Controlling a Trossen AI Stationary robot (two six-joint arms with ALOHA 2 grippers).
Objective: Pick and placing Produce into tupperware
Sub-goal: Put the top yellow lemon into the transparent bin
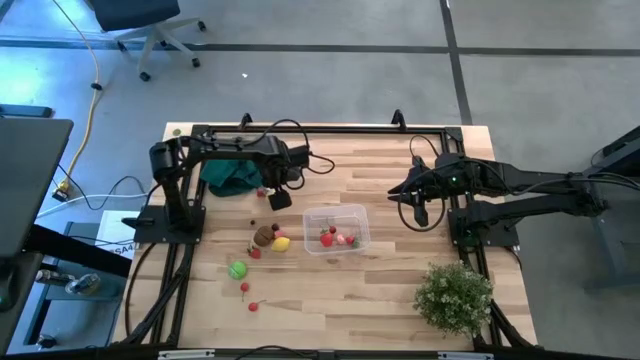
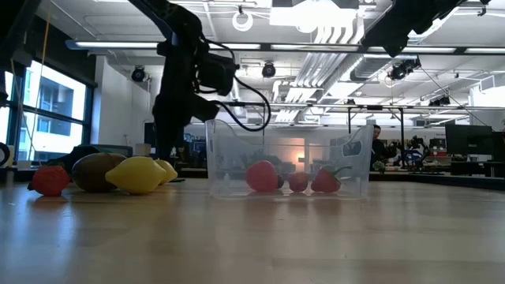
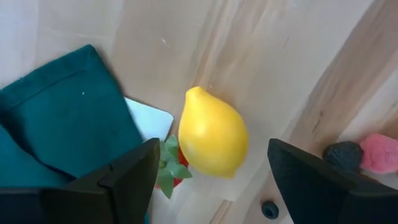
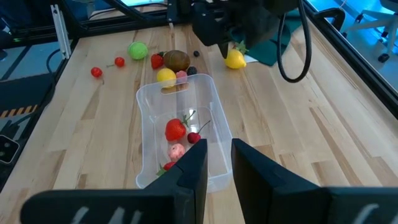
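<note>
The left gripper (image 3: 211, 171) hangs spread wide over a yellow lemon (image 3: 213, 132) lying between its fingers on the table. Lower squarely and close across the middle, clear of the green cloth (image 3: 59, 118). The tupperware (image 1: 336, 228) sits beyond; the right gripper (image 4: 215, 165) waits, nearly closed.

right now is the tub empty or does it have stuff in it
Not empty: the clear tub holds a few small red produce pieces, seen from above and through its wall.

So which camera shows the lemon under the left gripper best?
The left wrist view: the lemon fills the frame between the open left gripper fingers. The right wrist view shows it small; the high view hides it; the low view shows it partly hidden.
</note>
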